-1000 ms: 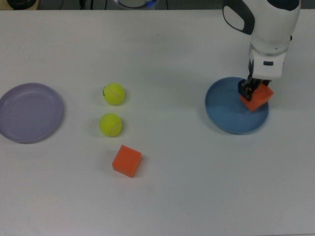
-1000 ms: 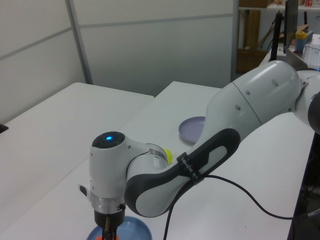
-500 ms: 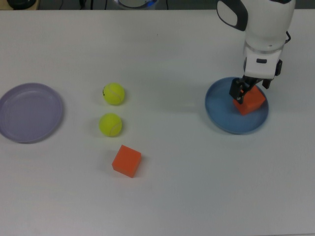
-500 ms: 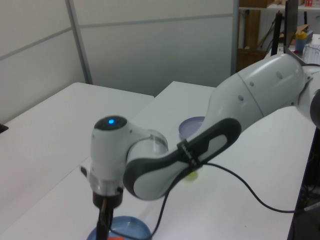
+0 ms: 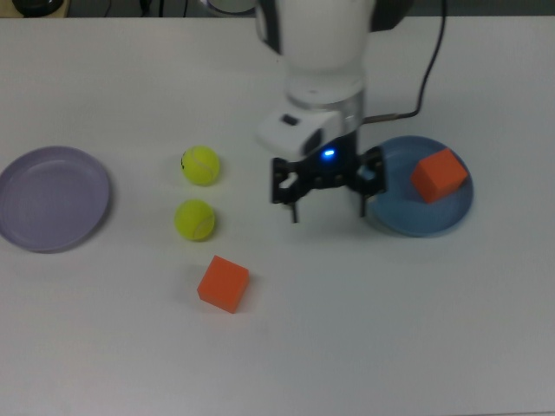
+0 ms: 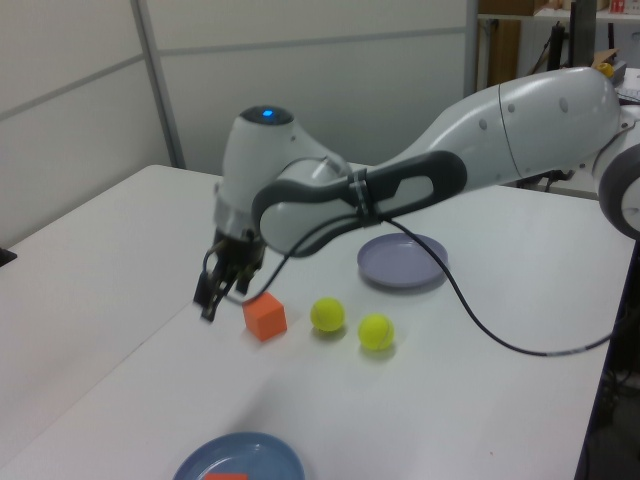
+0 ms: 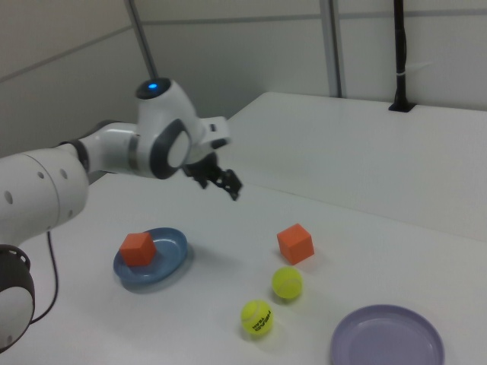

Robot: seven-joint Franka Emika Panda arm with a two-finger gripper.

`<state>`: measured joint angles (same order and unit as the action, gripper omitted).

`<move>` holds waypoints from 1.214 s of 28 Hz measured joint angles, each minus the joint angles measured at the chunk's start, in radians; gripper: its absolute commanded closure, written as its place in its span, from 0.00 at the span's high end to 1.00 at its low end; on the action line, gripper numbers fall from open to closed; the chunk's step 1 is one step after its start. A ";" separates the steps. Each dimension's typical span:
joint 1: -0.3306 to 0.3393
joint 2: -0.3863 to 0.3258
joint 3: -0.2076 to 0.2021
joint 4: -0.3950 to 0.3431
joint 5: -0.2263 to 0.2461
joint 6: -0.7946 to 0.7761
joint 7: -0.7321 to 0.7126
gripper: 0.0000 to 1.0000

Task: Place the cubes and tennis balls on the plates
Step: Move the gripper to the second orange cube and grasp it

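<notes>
Top view shows our jaws (image 5: 327,185) wide open and empty, the loose orange cube (image 5: 224,283) on the tabletop at their 7 o'clock; it seems light and stiff, so we would grip two flat opposite faces.

Orange cubes (image 5: 223,283), yellow-green tennis balls (image 5: 195,219), blue plate (image 5: 390,208), seemingly lavender plate (image 5: 52,198).

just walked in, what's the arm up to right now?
The arm is sorting cubes and tennis balls onto plates. One orange cube already sits on the blue plate. The gripper is open and empty, above the table between that plate and the other pieces. Left on the table: the second cube and two tennis balls. The lavender plate holds nothing.
</notes>
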<state>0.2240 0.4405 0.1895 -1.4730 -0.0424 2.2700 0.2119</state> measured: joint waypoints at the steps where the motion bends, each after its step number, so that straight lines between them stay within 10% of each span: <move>1: -0.004 0.001 -0.014 0.002 0.006 0.000 0.024 1.00; 10: -0.071 0.032 -0.045 0.007 0.020 0.054 0.255 1.00; 34: -0.080 0.184 -0.102 0.026 -0.090 0.152 0.268 1.00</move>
<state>0.1437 0.6245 0.0873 -1.4470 -0.1322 2.4216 0.4798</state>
